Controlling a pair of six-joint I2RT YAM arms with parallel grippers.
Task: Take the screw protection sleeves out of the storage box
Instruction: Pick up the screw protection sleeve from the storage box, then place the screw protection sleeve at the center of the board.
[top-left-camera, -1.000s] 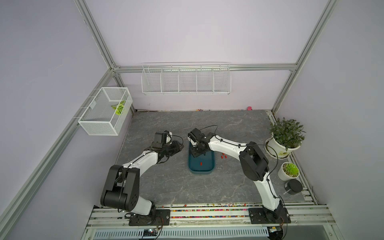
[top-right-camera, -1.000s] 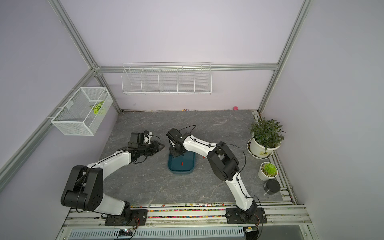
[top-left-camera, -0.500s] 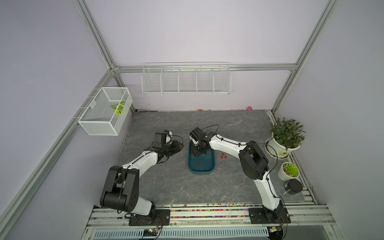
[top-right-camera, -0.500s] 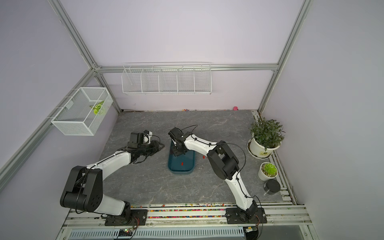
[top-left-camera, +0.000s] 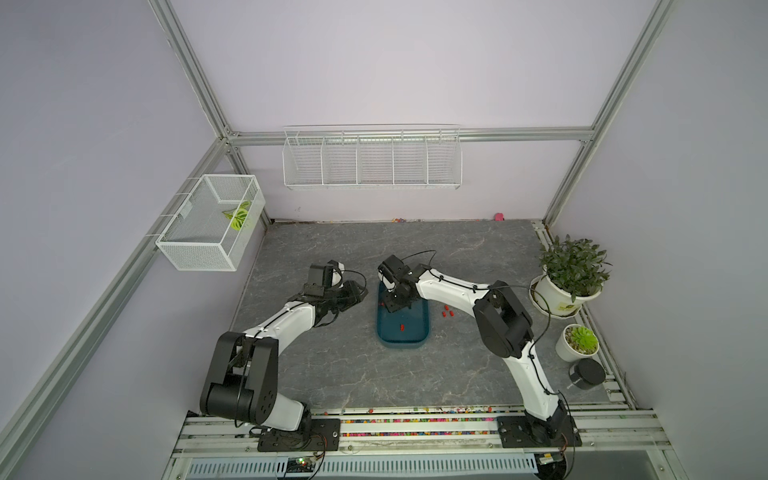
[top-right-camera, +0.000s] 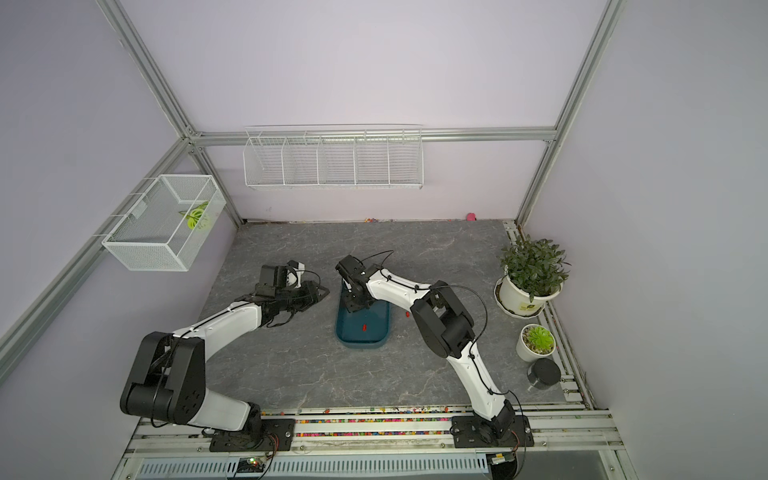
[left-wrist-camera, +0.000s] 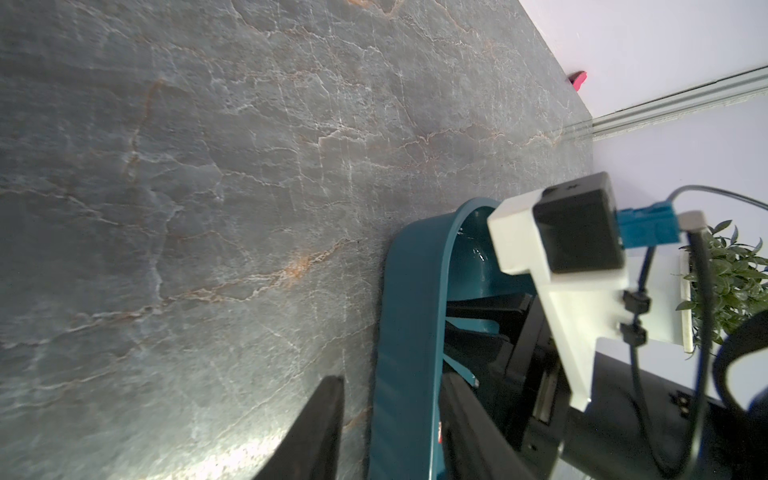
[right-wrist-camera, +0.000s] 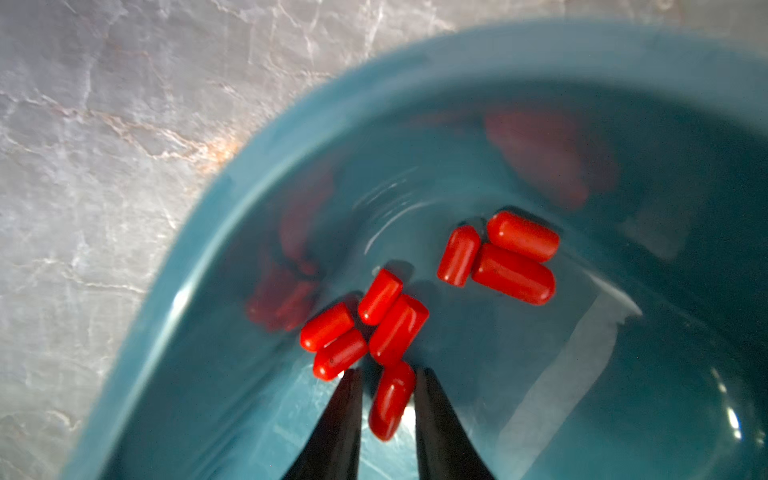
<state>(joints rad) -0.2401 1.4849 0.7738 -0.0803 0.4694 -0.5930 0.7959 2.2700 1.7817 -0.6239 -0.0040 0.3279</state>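
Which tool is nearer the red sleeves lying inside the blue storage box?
Right. The right tool is inside the storage box, tips flanking one sleeve; the left tool is outside, left of its wall.

A leafy plant (top-left-camera: 573, 266), a small succulent (top-left-camera: 581, 338) and a black canister (top-left-camera: 587, 373) stand close.

Left arm (top-left-camera: 286, 323) and right arm (top-left-camera: 446, 286): glossy white link shells, bulky black joint housings (top-left-camera: 239, 382), black base plates (top-left-camera: 297, 434) with visible screws. Thin black cable (left-wrist-camera: 701, 295) clipped along the right arm. Wrist camera (left-wrist-camera: 577, 228): black box, white bracket (left-wrist-camera: 582, 299), teal-blue connector (left-wrist-camera: 648, 228). Right gripper (right-wrist-camera: 388, 374): fingers (right-wrist-camera: 336, 424) matte black, tapering to narrow tips.
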